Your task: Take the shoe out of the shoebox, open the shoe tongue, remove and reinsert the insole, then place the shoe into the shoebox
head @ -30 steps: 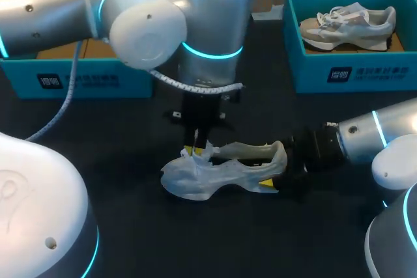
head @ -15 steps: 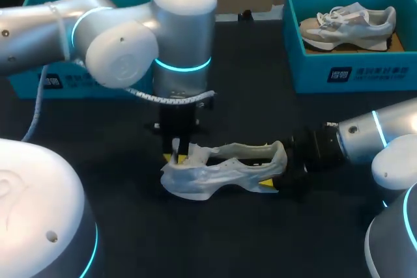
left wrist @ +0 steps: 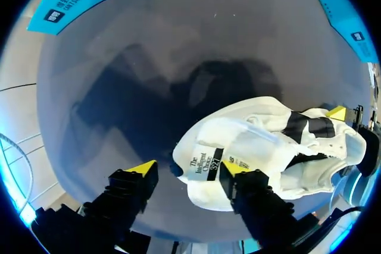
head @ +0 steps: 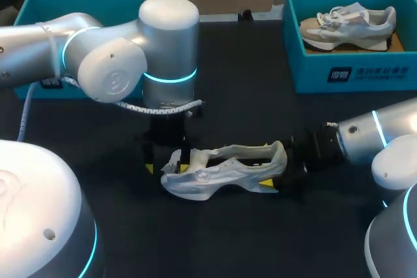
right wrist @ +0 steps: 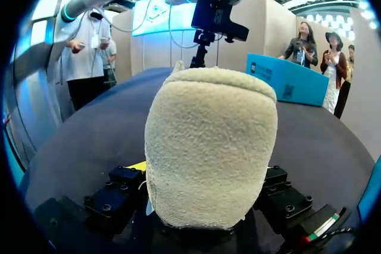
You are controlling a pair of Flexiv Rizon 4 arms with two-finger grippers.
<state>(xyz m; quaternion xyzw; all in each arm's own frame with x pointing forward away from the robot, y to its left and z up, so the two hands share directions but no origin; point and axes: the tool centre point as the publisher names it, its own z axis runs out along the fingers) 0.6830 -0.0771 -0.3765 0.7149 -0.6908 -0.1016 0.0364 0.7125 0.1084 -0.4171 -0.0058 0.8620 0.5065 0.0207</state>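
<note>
Mid-table [head: 228,239]: shoe [head: 221,170] crosswise, heel clamped by right gripper [right wrist: 205,169]; left gripper [left wrist: 189,169] spread wide above tongue end.

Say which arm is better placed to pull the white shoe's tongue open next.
Left. The left gripper, open, hangs over the labelled tongue of the white fabric shoe; the right gripper is shut on its fleece-lined heel, likely best left bracing it.

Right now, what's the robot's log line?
white mesh shoe: on black table; right pincer: shut on heel; left pincer: open beside it
</note>
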